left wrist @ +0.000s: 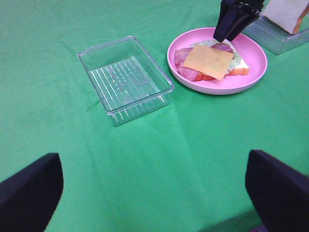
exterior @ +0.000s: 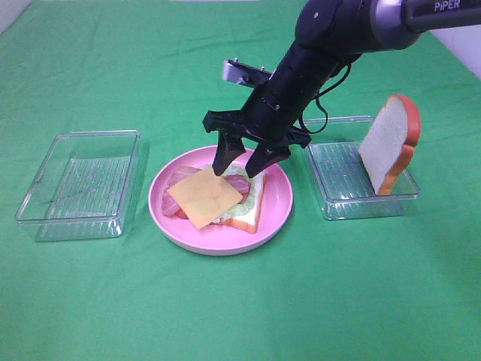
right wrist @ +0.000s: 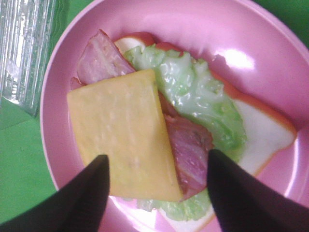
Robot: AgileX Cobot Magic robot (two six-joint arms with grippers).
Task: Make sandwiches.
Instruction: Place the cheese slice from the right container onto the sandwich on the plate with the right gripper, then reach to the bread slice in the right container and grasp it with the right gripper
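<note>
The open sandwich (exterior: pixel 218 197) lies on the pink plate (exterior: pixel 279 214): a white bread slice with lettuce, bacon and a yellow cheese square (exterior: pixel 204 197) on top, set askew toward the left. My right gripper (exterior: pixel 242 167) is open and empty, its fingertips just above the far side of the stack. In the right wrist view the gripper (right wrist: pixel 157 193) straddles the cheese (right wrist: pixel 120 130) and bacon (right wrist: pixel 190 150). A second bread slice (exterior: pixel 387 139) stands upright in the right clear tray (exterior: pixel 338 197). My left gripper (left wrist: pixel 154 193) is open over bare cloth, well away from the plate (left wrist: pixel 212 89).
An empty clear tray (exterior: pixel 75 188) sits left of the plate and also shows in the left wrist view (left wrist: pixel 125 79). Green cloth (exterior: pixel 240 316) covers the table all around.
</note>
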